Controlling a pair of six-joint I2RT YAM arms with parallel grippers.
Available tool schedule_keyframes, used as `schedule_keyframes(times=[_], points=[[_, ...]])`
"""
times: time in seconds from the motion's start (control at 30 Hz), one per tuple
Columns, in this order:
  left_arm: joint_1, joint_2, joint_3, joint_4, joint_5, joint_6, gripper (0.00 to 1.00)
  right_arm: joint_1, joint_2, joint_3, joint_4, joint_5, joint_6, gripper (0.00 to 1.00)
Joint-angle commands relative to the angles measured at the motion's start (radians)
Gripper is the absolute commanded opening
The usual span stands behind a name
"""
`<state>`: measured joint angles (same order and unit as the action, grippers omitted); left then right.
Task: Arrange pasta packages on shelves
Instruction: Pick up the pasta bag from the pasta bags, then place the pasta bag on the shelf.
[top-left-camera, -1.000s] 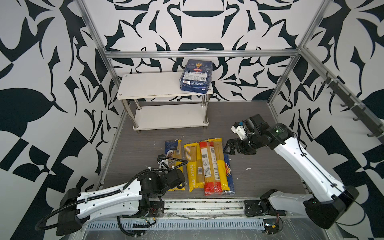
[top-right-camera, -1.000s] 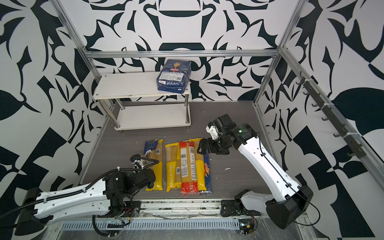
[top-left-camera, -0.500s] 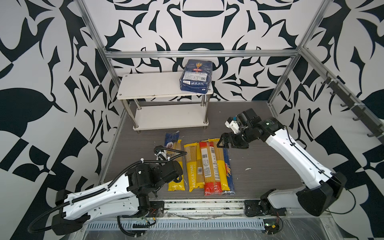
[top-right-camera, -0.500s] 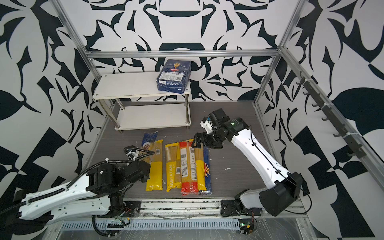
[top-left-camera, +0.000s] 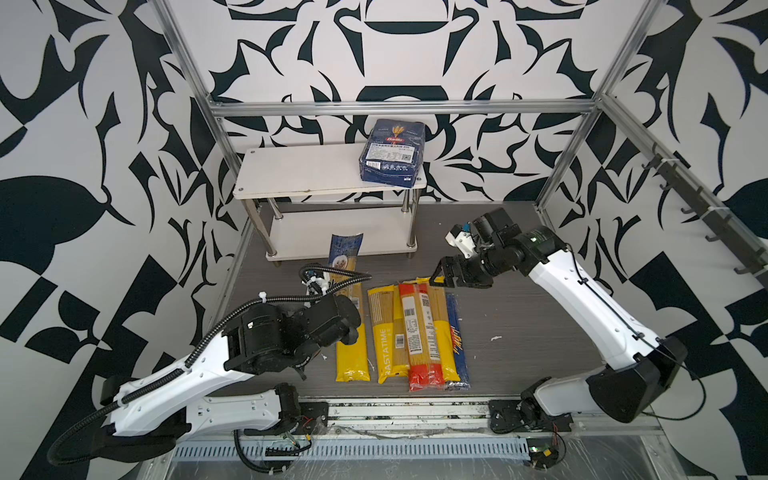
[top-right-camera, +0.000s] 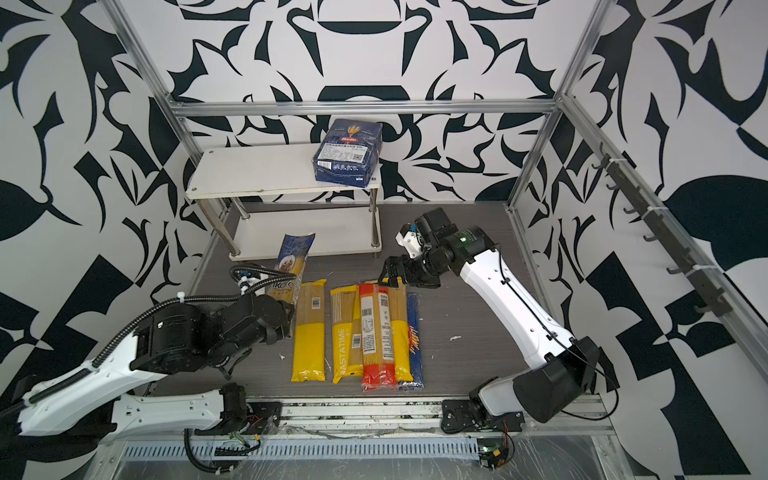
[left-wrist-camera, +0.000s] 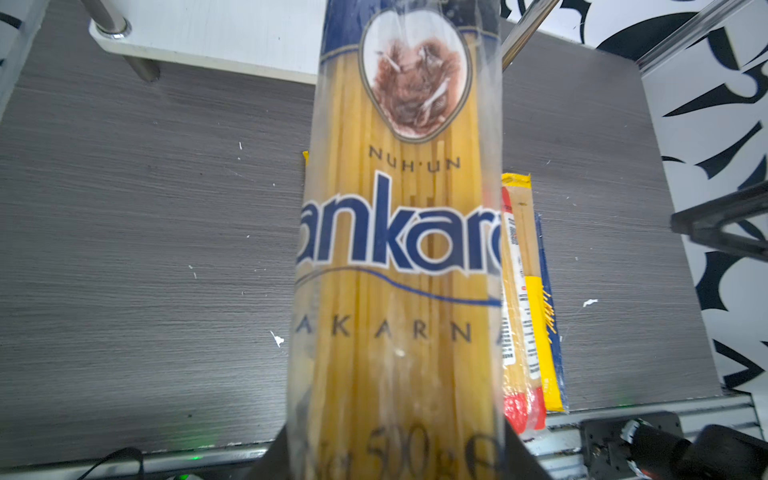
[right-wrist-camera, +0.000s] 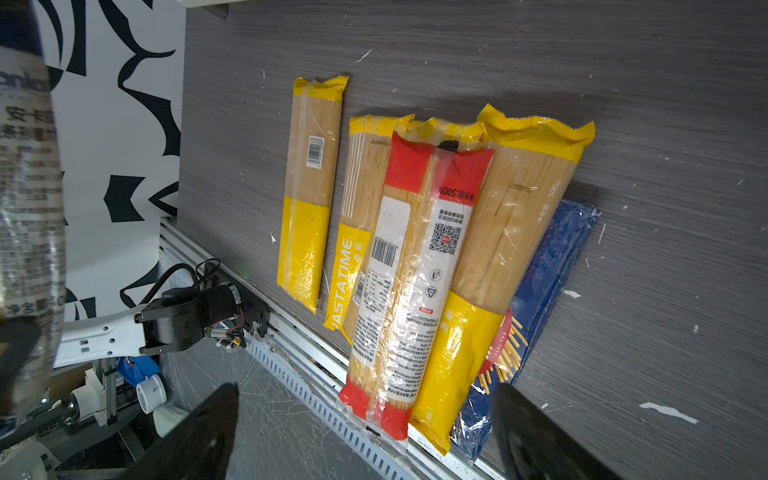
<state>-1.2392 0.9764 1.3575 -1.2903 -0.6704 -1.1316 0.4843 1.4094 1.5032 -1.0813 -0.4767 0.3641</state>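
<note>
Up it comes: the left gripper (top-left-camera: 348, 322), clamped on the spaghetti pack (top-left-camera: 345, 259), has raised it left of centre, tip toward the shelves (top-left-camera: 307, 183); the right gripper (top-left-camera: 440, 276), jaws apart, has swung over the remaining packs (top-left-camera: 415, 332).

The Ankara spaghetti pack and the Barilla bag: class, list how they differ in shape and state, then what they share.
The Ankara pack is long and narrow; the Barilla bag is wider and shorter. The Ankara pack is held by the left gripper above the table; the Barilla bag lies on the shelves' top board. Both are pasta packs with dark-blue print.
</note>
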Motion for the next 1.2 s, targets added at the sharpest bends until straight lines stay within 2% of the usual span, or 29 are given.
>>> schedule_keyframes(times=[0.0,0.4,0.57,0.73,0.87,1.17], points=[[0.001,0.002,0.089,-0.055,-0.105,0.025,0.0,-0.001,-0.009,0.052,-0.011,-0.013,-0.026,0.97],[0.001,-0.013,0.248,-0.029,-0.218,0.089,0.0,-0.006,-0.022,0.095,-0.04,0.01,-0.056,0.96],[0.001,0.025,0.326,-0.037,-0.271,0.131,0.0,-0.013,-0.029,0.105,-0.043,0.015,-0.056,0.96],[0.033,0.067,0.417,-0.003,-0.322,0.229,0.0,-0.019,-0.039,0.106,-0.043,0.016,-0.058,0.96],[0.131,0.095,0.489,0.056,-0.277,0.345,0.0,-0.021,-0.047,0.108,-0.042,0.016,-0.054,0.96],[0.474,0.245,0.645,0.138,0.033,0.572,0.0,-0.036,-0.087,0.091,-0.036,0.033,-0.043,0.96]])
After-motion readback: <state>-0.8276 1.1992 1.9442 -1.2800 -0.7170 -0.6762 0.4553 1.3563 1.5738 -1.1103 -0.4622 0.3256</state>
